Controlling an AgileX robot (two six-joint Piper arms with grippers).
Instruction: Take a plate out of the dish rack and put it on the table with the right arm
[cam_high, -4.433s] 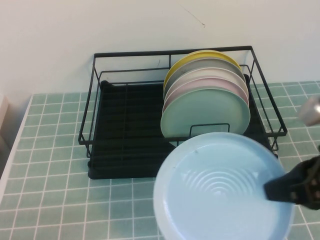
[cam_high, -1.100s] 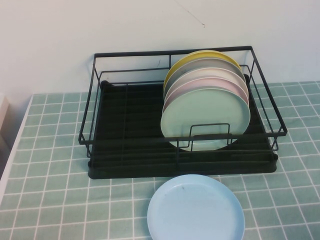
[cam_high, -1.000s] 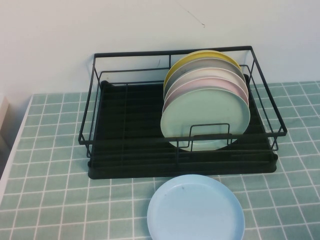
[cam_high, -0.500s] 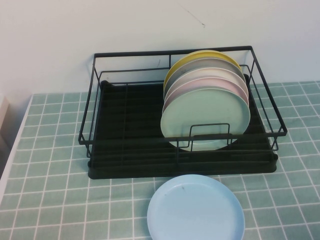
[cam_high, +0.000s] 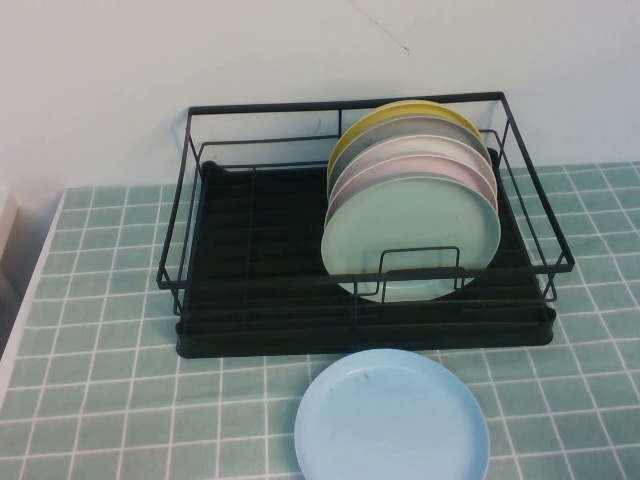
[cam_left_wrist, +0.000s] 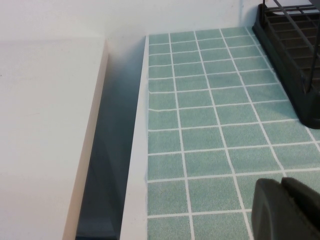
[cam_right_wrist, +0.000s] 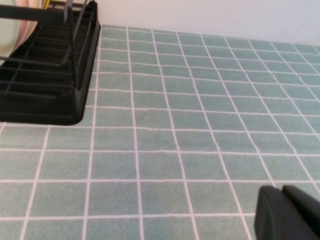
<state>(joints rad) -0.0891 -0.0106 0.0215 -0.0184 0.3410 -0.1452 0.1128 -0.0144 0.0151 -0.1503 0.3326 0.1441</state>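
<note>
The light sky-blue plate (cam_high: 391, 419) lies flat on the green tiled table (cam_high: 100, 400), just in front of the black dish rack (cam_high: 262, 262). No arm shows in the high view. My right gripper (cam_right_wrist: 283, 194) is shut and empty, low over bare tiles to the right of the rack's corner (cam_right_wrist: 55, 95). My left gripper (cam_left_wrist: 283, 184) is shut and empty, over tiles near the table's left edge, with the rack's end (cam_left_wrist: 295, 55) beyond it.
Several plates stand upright in the rack's right half, a mint-green one (cam_high: 410, 238) in front, then pink, white, grey and yellow. A white ledge (cam_left_wrist: 45, 135) and a dark gap border the table's left edge. A white wall stands behind the rack.
4.4 s ago my right gripper held the blue plate above the table in front of the rack. Now the plate lies flat and the arm is out of the high view. Nothing moved in the last second.
</note>
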